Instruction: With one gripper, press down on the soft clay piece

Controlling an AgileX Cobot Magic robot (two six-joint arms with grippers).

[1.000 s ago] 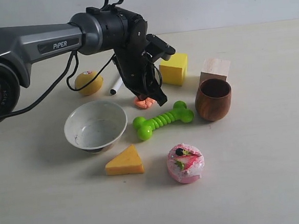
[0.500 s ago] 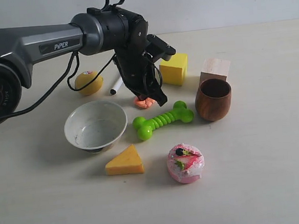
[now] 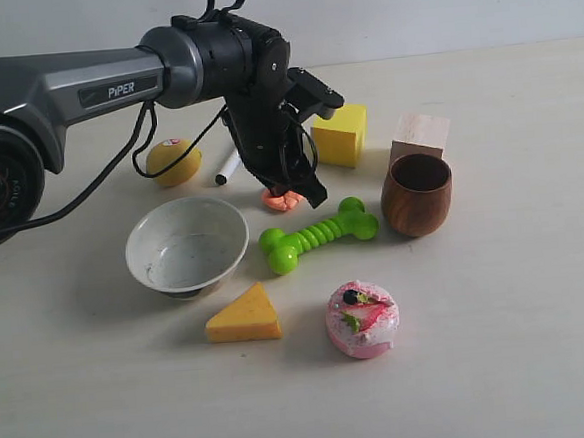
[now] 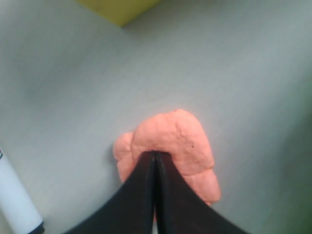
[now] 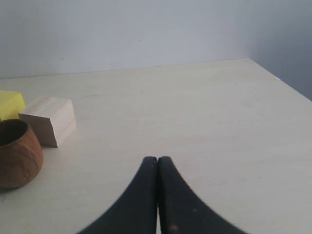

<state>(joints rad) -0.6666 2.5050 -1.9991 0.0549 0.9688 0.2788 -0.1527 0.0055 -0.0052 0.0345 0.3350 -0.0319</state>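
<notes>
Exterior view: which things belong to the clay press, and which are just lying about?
In the job: soft clay piece, left tool shut with tips on it.
Lying about: lemon, white marker, yellow block, wooden block, wooden cup, green bone toy, white bowl, cheese wedge, pink cake, right tool.

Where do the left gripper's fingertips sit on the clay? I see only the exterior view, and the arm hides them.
Observer: The left wrist view shows the left gripper with jaws closed together, its tips on top of the soft clay piece, about at its middle.
Operator: Does the white marker touch the clay?
Observer: No, the white marker lies apart, with bare table between them.
Operator: And the right gripper?
Observer: The right gripper is shut and empty, apart from the wooden cup and wooden block.
</notes>
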